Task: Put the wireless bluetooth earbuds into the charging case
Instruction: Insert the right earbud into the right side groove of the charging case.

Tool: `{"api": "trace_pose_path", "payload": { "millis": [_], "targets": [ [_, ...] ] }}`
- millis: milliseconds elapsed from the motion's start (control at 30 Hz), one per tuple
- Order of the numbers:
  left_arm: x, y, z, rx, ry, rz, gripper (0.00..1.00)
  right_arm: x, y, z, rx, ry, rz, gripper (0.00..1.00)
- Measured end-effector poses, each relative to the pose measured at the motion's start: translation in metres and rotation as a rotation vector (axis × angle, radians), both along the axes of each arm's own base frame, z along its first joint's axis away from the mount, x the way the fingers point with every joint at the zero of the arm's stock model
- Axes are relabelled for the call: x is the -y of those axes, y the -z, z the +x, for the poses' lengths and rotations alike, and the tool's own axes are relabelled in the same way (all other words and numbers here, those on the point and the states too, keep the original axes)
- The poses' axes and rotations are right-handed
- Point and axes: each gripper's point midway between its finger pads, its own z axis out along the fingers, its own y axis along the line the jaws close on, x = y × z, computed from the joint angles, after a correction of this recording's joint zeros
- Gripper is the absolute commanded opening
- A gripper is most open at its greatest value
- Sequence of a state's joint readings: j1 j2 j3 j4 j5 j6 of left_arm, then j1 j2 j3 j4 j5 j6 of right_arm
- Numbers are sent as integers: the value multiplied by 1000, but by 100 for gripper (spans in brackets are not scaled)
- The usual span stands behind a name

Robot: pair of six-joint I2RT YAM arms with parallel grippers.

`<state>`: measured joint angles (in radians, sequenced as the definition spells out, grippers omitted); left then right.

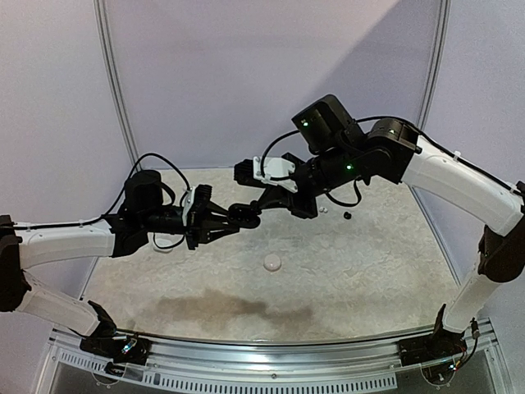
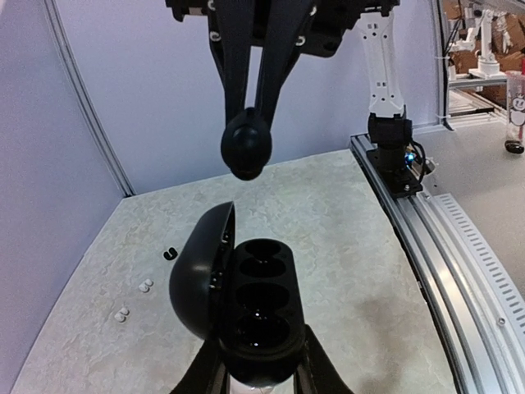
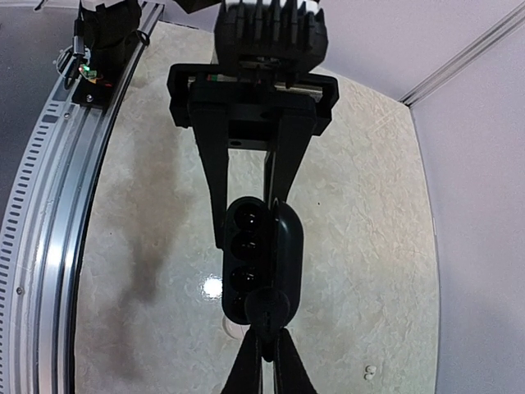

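Glossy black plastic charging case (image 2: 258, 316), glossy marbled tabletop (image 2: 353, 246), ribbed metal rail (image 2: 459, 246).

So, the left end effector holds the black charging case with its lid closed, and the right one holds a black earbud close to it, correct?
No, the lid is open: the left wrist view shows it swung aside. The left end effector does hold the charging case, the right end effector a black earbud close to it.

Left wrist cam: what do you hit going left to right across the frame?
white earbud pair → second white pair → loose black earbud → open charging case → right arm's base
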<state>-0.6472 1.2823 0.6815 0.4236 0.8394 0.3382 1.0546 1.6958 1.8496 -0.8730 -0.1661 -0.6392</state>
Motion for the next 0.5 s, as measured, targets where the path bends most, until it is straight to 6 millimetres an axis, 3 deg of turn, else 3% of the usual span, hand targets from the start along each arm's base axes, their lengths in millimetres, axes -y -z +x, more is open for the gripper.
{"api": "trace_pose_path", "payload": {
  "millis": [500],
  "targets": [
    [0, 1, 3, 34, -16, 6, 0, -4, 28, 5, -12, 7, -101, 0]
  ]
}}
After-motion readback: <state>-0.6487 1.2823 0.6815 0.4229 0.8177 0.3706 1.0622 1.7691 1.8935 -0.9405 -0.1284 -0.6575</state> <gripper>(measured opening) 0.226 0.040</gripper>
